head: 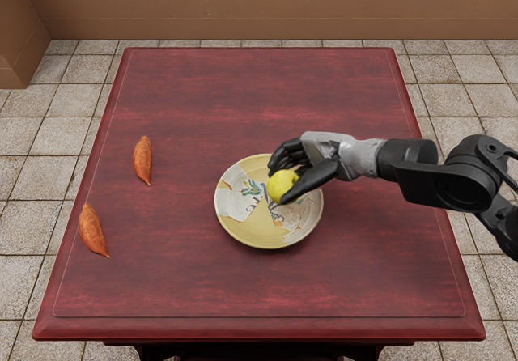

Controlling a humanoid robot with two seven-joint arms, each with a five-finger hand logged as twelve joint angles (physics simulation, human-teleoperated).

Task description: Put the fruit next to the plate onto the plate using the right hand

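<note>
Right hand (pixel 312 160) clamped on yellow fruit; fruit at hand's 8 o'clock, over plate (pixel 251 225), just 1 o'clock of centre. Resting or hovering: unclear. Release likely next.

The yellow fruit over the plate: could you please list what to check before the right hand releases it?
1. The right hand has its fingers around the yellow fruit: ok.
2. The yellow fruit lies inside the rim of the plate in the head view: ok.
3. The yellow fruit touches the plate's surface: cannot tell.
4. The plate sits flat on the table, well in from its edges: ok.
5. The orange vegetables lie far to the left, out of the way: ok.
</note>
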